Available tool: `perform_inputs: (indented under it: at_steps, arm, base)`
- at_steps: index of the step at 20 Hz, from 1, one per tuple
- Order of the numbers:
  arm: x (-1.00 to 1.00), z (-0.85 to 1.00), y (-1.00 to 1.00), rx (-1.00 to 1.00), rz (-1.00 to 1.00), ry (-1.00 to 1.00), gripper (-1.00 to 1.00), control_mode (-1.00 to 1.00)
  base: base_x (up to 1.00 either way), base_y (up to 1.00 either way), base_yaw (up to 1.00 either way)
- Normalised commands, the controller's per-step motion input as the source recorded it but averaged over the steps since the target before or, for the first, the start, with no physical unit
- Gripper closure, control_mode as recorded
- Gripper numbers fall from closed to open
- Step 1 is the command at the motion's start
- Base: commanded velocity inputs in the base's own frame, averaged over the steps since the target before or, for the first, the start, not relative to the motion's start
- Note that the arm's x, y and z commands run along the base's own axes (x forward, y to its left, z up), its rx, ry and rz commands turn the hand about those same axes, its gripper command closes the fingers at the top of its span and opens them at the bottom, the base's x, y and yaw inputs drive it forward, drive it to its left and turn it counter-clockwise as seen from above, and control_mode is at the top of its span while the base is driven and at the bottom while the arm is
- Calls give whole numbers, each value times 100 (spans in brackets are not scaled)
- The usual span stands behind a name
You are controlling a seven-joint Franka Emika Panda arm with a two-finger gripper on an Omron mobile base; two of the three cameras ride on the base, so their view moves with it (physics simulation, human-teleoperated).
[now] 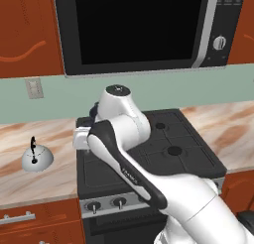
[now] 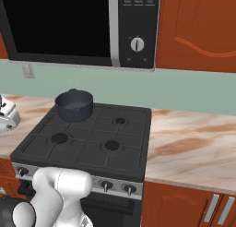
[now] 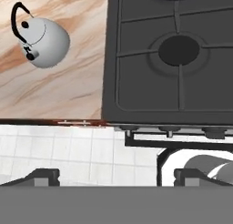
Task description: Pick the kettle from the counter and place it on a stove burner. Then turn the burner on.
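The kettle, a small silvery dome with a thin black handle and knob, stands upright on the marbled counter, left of the stove. It also appears as the kettle and, cut by the left edge, the kettle. My gripper is open and holds nothing, high above the counter's front edge. The kettle lies up and to the left of it in the hand view, well apart. The stove burner is the wide black cap under the grate at the front left; the same stove burner is bare.
A dark blue-grey pot sits on the back left burner. Control knobs line the stove's front panel. A microwave hangs above the cooktop. My arm covers the stove's left half in the left base view.
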Motion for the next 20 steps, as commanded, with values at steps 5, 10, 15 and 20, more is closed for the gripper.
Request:
perform_inputs:
  at_steps: [5,10,15,20]
  arm:
    - [10,-19,50,6,0,10,-100,-100]
    - [17,-7,45,3,0,10,-100,-100]
    - [20,-4,47,0,0,10,-100,-100]
    - [20,-7,47,0,0,8,-100,-100]
  base:
    - [0,0,0]
    - [0,0,0]
    - [0,0,0]
    - [0,0,0]
